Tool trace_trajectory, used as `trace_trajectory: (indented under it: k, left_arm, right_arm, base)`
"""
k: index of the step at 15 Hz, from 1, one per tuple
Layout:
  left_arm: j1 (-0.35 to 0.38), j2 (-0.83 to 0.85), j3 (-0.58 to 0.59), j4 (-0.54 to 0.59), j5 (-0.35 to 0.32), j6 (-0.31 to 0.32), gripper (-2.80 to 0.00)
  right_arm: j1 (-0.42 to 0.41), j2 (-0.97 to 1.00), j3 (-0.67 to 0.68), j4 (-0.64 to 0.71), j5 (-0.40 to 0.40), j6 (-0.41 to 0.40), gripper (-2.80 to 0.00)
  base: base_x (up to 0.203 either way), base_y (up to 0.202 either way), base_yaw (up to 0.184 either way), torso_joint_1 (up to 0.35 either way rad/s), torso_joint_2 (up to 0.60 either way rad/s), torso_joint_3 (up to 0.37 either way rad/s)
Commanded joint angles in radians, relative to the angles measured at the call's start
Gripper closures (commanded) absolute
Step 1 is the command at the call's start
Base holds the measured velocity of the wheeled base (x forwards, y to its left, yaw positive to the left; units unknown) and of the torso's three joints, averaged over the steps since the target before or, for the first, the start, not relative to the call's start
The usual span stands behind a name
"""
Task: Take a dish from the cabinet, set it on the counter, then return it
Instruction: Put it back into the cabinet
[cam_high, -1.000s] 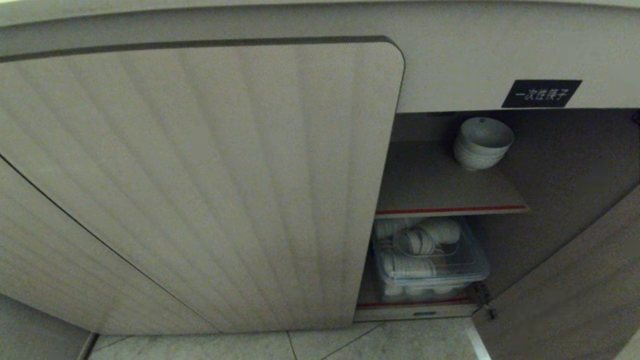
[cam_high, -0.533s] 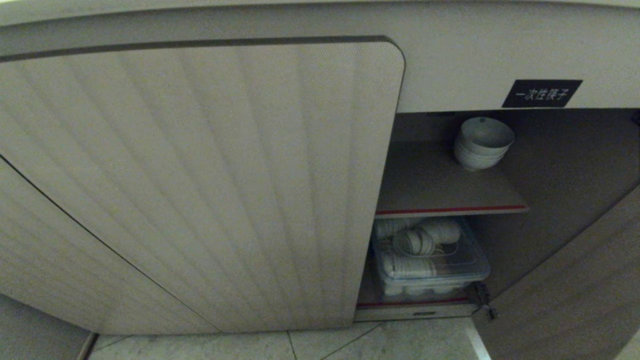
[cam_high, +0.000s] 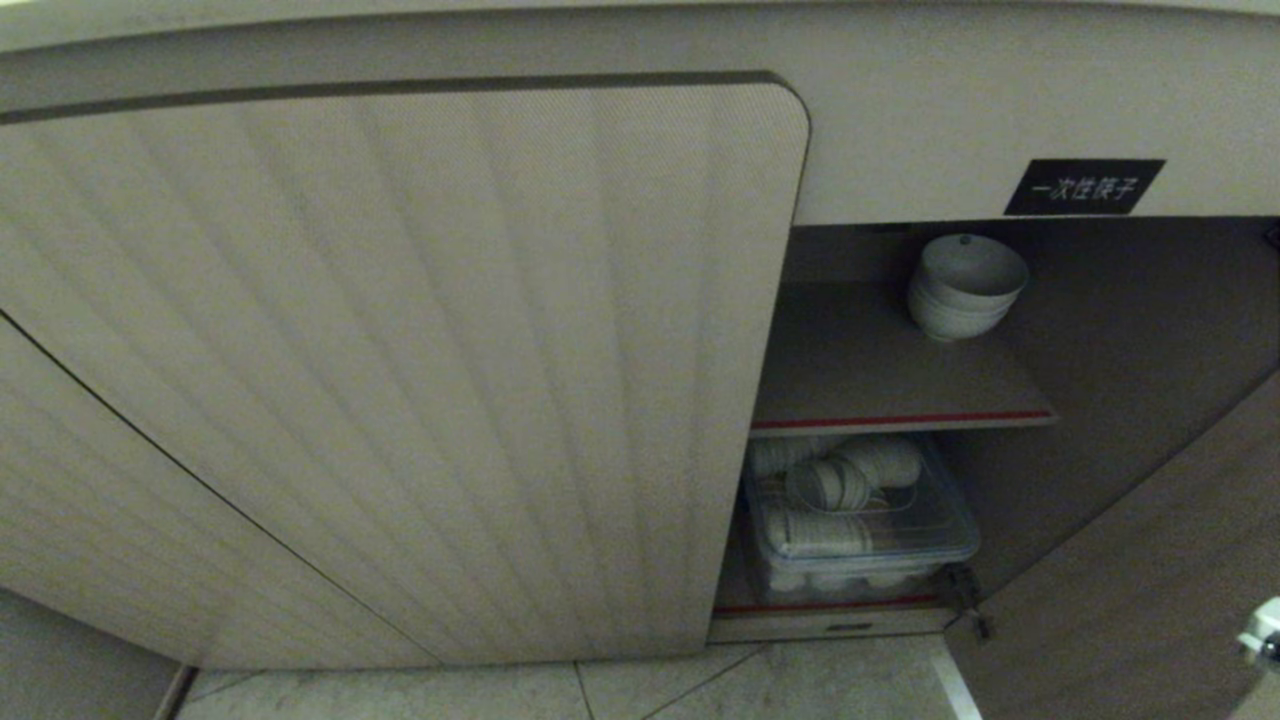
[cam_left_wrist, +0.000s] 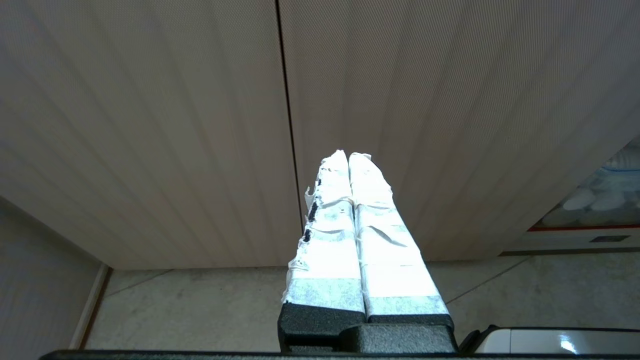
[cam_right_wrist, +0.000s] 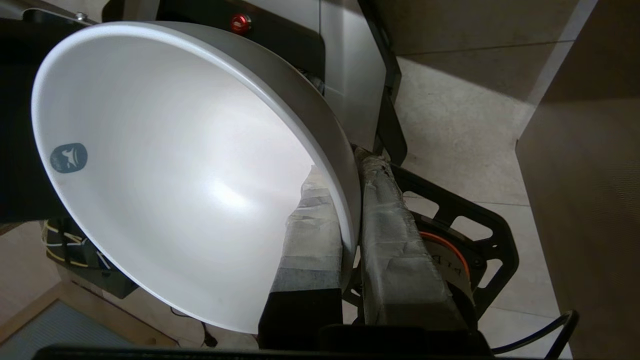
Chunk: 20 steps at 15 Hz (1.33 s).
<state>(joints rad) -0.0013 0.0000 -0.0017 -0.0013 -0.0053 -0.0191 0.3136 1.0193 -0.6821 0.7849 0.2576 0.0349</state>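
Note:
The dish (cam_right_wrist: 175, 165), a plain white deep bowl, hangs tilted on its side above the floor. My right gripper (cam_right_wrist: 345, 172) is shut on its rim, one taped finger inside the bowl and one outside. A small pale part (cam_high: 1262, 630) shows at the head view's lower right edge, in front of the open door. The cabinet (cam_high: 1120, 330) stands open under its black label (cam_high: 1083, 187), with a red-edged shelf (cam_high: 880, 395). My left gripper (cam_left_wrist: 348, 156) is shut and empty, parked facing the closed ribbed door (cam_left_wrist: 425, 100). The counter is out of view.
A stack of white bowls (cam_high: 962, 285) sits at the back of the upper shelf. Below it a clear plastic bin (cam_high: 860, 535) holds more white crockery. The open door (cam_high: 1130, 610) swings out at the right. My own base (cam_right_wrist: 350, 75) and tiled floor (cam_right_wrist: 465, 115) lie under the dish.
A pale part has come into the head view's lower right edge. The cabinet, the bowl stack and the bin have not moved.

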Motion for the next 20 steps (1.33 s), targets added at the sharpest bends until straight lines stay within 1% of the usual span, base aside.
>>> trace_trajectory:
  k: [1, 4, 7, 9, 11, 14, 17, 20]
  left_arm:
    - [0.000, 0.000, 0.000, 0.000, -0.001, -0.001, 0.00]
    - [0.000, 0.000, 0.000, 0.000, 0.001, -0.001, 0.00]
    - [0.000, 0.000, 0.000, 0.000, 0.001, -0.001, 0.00]
    - [0.001, 0.000, 0.000, 0.000, -0.001, -0.001, 0.00]
    - [0.000, 0.000, 0.000, 0.000, 0.001, -0.001, 0.00]
    - [0.001, 0.000, 0.000, 0.000, 0.000, -0.001, 0.00]
    - [0.001, 0.000, 0.000, 0.000, -0.001, -0.001, 0.00]
    - [0.000, 0.000, 0.000, 0.000, 0.001, -0.001, 0.00]
  right_arm:
    - [0.002, 0.067, -0.002, -0.025, -0.011, 0.008, 0.00]
    - [0.002, 0.139, -0.008, -0.112, -0.023, 0.055, 0.00]
    - [0.002, 0.222, -0.048, -0.140, -0.024, 0.085, 0.00]
    - [0.002, 0.278, -0.071, -0.187, -0.025, 0.115, 0.00]
    - [0.002, 0.328, -0.087, -0.239, -0.026, 0.155, 0.00]
    - [0.002, 0.389, -0.121, -0.267, -0.027, 0.213, 0.00]
    - [0.002, 0.441, -0.137, -0.338, -0.029, 0.285, 0.00]
    - [0.001, 0.475, -0.165, -0.378, -0.045, 0.332, 0.00]
  base:
    - [0.000, 0.000, 0.000, 0.000, 0.00, 0.000]
    - [0.000, 0.000, 0.000, 0.000, 0.00, 0.000]
    - [0.000, 0.000, 0.000, 0.000, 0.00, 0.000]
    - [0.000, 0.000, 0.000, 0.000, 0.00, 0.000]
    - [0.000, 0.000, 0.000, 0.000, 0.00, 0.000]
    - [0.000, 0.000, 0.000, 0.000, 0.00, 0.000]
    - [0.000, 0.000, 0.000, 0.000, 0.00, 0.000]
    - [0.000, 0.000, 0.000, 0.000, 0.00, 0.000]
